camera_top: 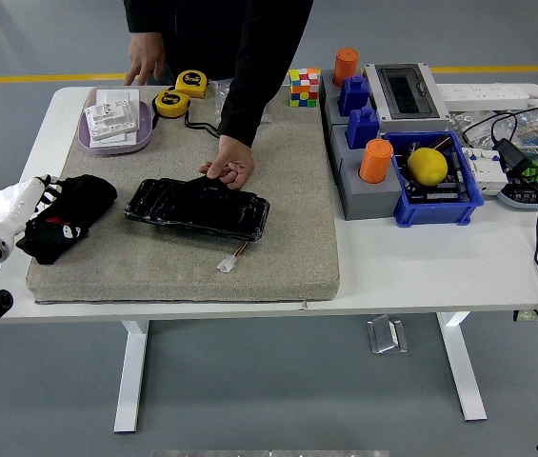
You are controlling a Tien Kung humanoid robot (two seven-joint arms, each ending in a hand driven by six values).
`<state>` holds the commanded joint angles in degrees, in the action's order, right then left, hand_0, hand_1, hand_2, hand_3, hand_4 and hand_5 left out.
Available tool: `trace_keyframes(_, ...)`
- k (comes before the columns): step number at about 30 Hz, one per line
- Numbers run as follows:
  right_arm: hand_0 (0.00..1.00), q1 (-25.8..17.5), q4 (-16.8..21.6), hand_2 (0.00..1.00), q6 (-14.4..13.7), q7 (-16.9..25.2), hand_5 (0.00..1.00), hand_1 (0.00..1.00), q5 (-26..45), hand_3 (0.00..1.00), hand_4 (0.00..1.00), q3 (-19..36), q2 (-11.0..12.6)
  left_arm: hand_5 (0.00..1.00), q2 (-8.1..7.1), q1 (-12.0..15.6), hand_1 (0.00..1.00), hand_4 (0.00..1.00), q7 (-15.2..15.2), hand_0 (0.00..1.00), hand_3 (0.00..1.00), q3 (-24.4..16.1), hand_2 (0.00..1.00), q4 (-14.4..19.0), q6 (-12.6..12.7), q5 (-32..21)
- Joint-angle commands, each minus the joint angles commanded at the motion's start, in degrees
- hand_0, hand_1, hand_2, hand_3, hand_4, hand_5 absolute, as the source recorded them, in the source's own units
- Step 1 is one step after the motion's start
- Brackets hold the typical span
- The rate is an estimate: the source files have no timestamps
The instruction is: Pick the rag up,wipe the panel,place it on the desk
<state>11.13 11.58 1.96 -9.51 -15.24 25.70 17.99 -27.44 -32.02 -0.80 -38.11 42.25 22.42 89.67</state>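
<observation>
Head view: left hand (23, 205) clamped on black rag (69, 214), left of panel (197, 208).

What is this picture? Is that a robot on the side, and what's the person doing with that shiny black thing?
The camera sits high on a robot, looking down at a white table. At the left edge you see the robot's left hand, wrapped in white, grasping a black rag that lies on a grey mat. The right hand is out of view. A person stands across the table, pressing one hand on a glossy black panel, the other hand resting on the table's far edge. Around them lie yellow tape measures, a colourful puzzle cube and a blue bin holding a yellow ball.
</observation>
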Motion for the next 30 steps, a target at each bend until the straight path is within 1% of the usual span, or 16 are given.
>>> trace_keyframes(1, 0.784, 0.00, -0.01, 0.723, 0.00, -0.01, 0.519, 0.712, -0.03, 0.671, 0.998, 0.00, 0.01, 0.104, 0.00, -0.02, 0.470, 0.767, -0.07, 0.431, 0.594, -0.02, 0.566, 0.06, 0.05, 0.06)
trace_keyframes(6, 0.784, 0.04, 0.02, 0.723, -0.06, 0.02, 0.519, 0.712, -0.11, 0.671, 0.998, -0.08, 0.05, 0.104, -0.07, 0.03, 0.470, 0.767, -0.26, 0.431, 0.594, -0.08, 0.566, 0.52, 0.05, -0.02)
trace_keyframes(7, 0.784, 0.04, 0.03, 0.723, -0.06, 0.02, 0.518, 0.711, -0.15, 0.669, 0.998, -0.10, 0.05, 0.065, -0.09, 0.05, 0.416, 0.696, -0.44, 0.401, 0.565, -0.04, 0.552, 0.62, 0.15, -0.10)
trace_keyframes(12, 0.784, 0.06, 0.02, 0.723, -0.05, -0.01, 0.518, 0.711, -0.31, 0.669, 0.998, -0.32, 0.08, 0.065, -0.01, 0.08, 0.416, 0.696, -0.77, 0.401, 0.565, 0.12, 0.552, 0.69, 0.49, -0.38)
trace_keyframes(13, 0.785, 0.09, 0.02, 0.723, -0.06, -0.02, 0.516, 0.711, -0.32, 0.670, 0.998, -0.39, 0.11, 0.046, -0.01, 0.11, 0.372, 0.626, -0.73, 0.372, 0.561, 0.15, 0.539, 0.66, 0.53, -0.22)
trace_keyframes(18, 0.785, 0.09, 0.01, 0.723, -0.05, -0.04, 0.516, 0.711, -0.56, 0.670, 0.998, -0.33, 0.16, 0.046, 0.04, 0.19, 0.372, 0.626, -0.53, 0.372, 0.561, 0.15, 0.539, 0.63, 0.61, 0.15)
trace_keyframes(19, 0.785, 0.07, 0.01, 0.723, -0.04, -0.03, 0.514, 0.710, -0.59, 0.669, 0.998, -0.27, 0.15, 0.038, 0.06, 0.19, 0.317, 0.562, -0.51, 0.344, 0.553, 0.17, 0.512, 0.62, 0.62, 0.20)
trace_keyframes(24, 0.785, 0.08, 0.02, 0.723, -0.06, 0.01, 0.514, 0.710, -0.61, 0.669, 0.998, -0.21, 0.14, 0.038, 0.12, 0.26, 0.317, 0.562, -0.32, 0.344, 0.553, 0.18, 0.512, 0.75, 0.95, 0.69)
trace_keyframes(25, 0.785, 0.08, 0.02, 0.723, -0.06, 0.00, 0.513, 0.711, -0.64, 0.669, 0.998, -0.21, 0.14, 0.015, 0.14, 0.31, 0.259, 0.546, -0.26, 0.325, 0.557, 0.13, 0.510, 0.80, 1.02, 0.81)
trace_keyframes(30, 0.785, 0.02, -0.01, 0.723, -0.07, 0.01, 0.513, 0.711, -0.67, 0.669, 0.998, -0.21, 0.13, 0.015, 0.13, 0.39, 0.259, 0.546, -0.11, 0.325, 0.557, 0.16, 0.510, 1.15, 0.94, 0.89)
